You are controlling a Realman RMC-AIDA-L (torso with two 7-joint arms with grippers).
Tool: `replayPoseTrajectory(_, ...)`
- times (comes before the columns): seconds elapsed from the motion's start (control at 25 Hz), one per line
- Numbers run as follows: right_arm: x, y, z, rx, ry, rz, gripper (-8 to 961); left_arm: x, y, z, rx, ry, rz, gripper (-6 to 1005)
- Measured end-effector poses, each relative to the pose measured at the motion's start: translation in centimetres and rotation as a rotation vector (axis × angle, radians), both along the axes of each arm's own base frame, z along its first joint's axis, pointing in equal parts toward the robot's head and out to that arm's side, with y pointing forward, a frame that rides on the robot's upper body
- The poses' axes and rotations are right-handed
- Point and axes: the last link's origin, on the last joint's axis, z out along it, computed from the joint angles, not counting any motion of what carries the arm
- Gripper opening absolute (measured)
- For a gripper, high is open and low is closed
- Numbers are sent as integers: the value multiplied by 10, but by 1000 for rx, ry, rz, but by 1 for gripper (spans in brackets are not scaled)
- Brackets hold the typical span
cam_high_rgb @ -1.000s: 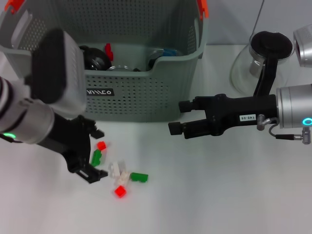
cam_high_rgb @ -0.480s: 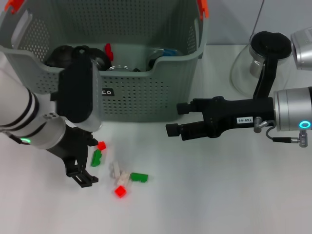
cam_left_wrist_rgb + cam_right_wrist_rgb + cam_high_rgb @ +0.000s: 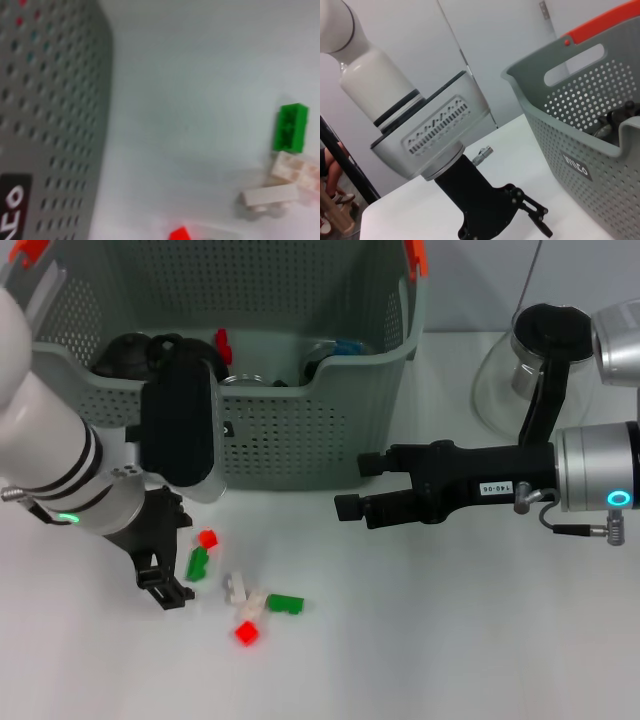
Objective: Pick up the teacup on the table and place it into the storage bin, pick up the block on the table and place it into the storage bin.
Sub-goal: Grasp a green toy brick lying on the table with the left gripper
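Several small blocks lie loose on the white table: a red block (image 3: 207, 538), a green block (image 3: 197, 562), a white pair (image 3: 242, 590), another green one (image 3: 285, 604) and a red one (image 3: 246, 633). My left gripper (image 3: 180, 562) hangs open beside them, the upright green block just off its fingertips. The left wrist view shows a green block (image 3: 290, 127) and white blocks (image 3: 277, 187). The storage bin (image 3: 300, 445) stands behind, holding dark and glassy items. I can make out no teacup on the table. My right gripper (image 3: 355, 487) hovers open and empty, right of the bin's front.
A glass carafe (image 3: 520, 370) with a black handle stands at the back right, behind my right arm. The right wrist view shows the left arm with its gripper (image 3: 544, 222) and the bin wall (image 3: 600, 125). Bare tabletop lies in front of the blocks.
My left arm has swung so its wrist housing now sits in front of the bin, and its gripper shifted slightly left. The right gripper crept a little left. The blocks stayed put.
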Motion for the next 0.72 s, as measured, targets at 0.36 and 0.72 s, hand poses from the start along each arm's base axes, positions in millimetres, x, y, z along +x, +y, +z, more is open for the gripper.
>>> replayPoseTrajectory(0.36,1,1,0,3,-7,-4,941,3,-4,-7,-5,48,40,930)
replayPoseTrajectory(0.72,2,1,2,5,-8,-3,941,6,-2,-15,-20,60,51,926)
